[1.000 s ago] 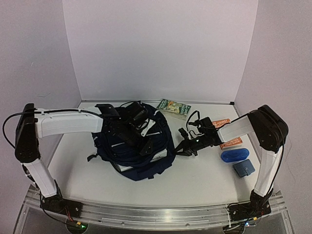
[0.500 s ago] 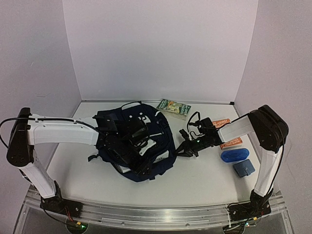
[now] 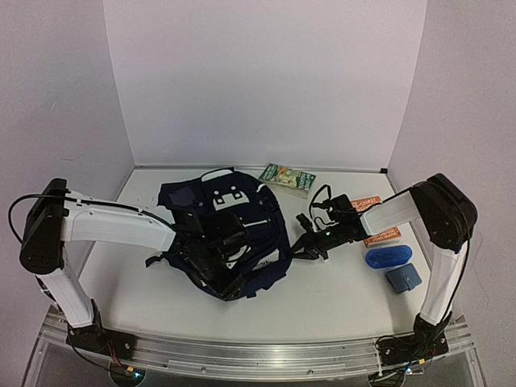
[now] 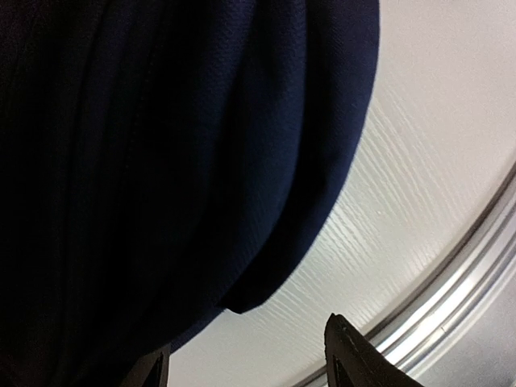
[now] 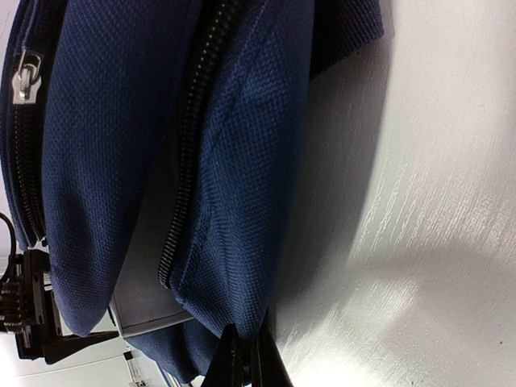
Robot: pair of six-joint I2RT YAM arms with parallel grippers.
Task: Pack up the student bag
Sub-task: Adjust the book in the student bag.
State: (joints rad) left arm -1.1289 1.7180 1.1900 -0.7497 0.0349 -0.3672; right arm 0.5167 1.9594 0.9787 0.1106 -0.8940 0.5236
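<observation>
**Student bag at table centre; left jaws apart, right jaws pinched on bag edge**

The student bag (image 3: 242,218) is lying slumped on the middle of the white table (image 3: 339,298), navy fabric up, with its white patch showing toward the back wall.

The left arm is reaching across the bag from the left. The left gripper (image 4: 246,347) is hanging over the bag's near edge with its jaws standing wide apart. Nothing is sitting between them. In the left wrist view, folded navy cloth is filling most of the frame, with bare table and the metal rail (image 4: 468,258) beyond it.

The right gripper (image 5: 242,359) is sitting low at the bag's right edge. Its fingertips are pressing together on the hem there, just beside a dark zipper (image 5: 189,161). Something pale is showing inside the open seam; what it is cannot be told.

A green booklet (image 3: 288,177) is lying behind the bag. An orange book (image 3: 364,203) (image 3: 383,236), a blue case (image 3: 387,256) and a small blue pouch (image 3: 403,277) are lying on the right, well apart from the bag.
</observation>
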